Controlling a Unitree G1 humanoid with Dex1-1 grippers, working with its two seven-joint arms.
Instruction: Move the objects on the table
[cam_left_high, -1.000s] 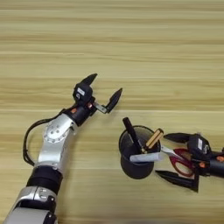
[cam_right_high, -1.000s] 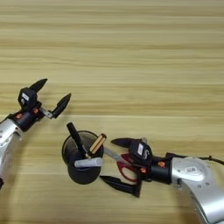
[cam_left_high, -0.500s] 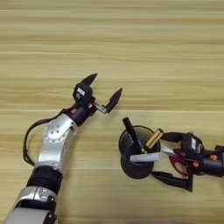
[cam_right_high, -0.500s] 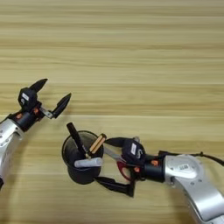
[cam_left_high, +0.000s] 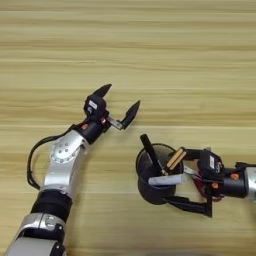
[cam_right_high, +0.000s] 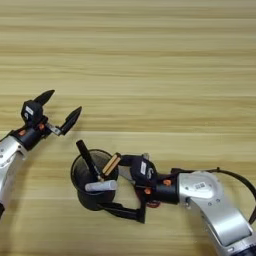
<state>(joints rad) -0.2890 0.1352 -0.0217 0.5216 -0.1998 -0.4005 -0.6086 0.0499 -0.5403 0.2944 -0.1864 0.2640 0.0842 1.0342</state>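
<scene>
The cup (cam_left_high: 155, 180) stands upright on the table (cam_left_high: 150, 50), near the bottom edge and a little right of centre in the left eye view. Three things stick out of it: the black marker (cam_left_high: 150, 152) leans with its free end up and to the left of the cup's mouth, its long axis steeply slanted; the screwdriver (cam_left_high: 176, 158) leans the other way, amber handle up and to the right; the white-grey marker (cam_left_high: 166, 180) lies almost level across the cup's near side, its long axis running left to right. Just right of the cup, the red handles of the scissors (cam_left_high: 202, 186) show under the right gripper (cam_right_high: 127, 187); the blades point left, toward the cup. The right gripper reaches in from the right with its fingers spread wide, one up by the screwdriver at the cup's rim, the other down by the cup's base on the table. The left gripper (cam_left_high: 119, 106) hovers up and to the left of the cup, well apart from it, fingers splayed and holding nothing.
</scene>
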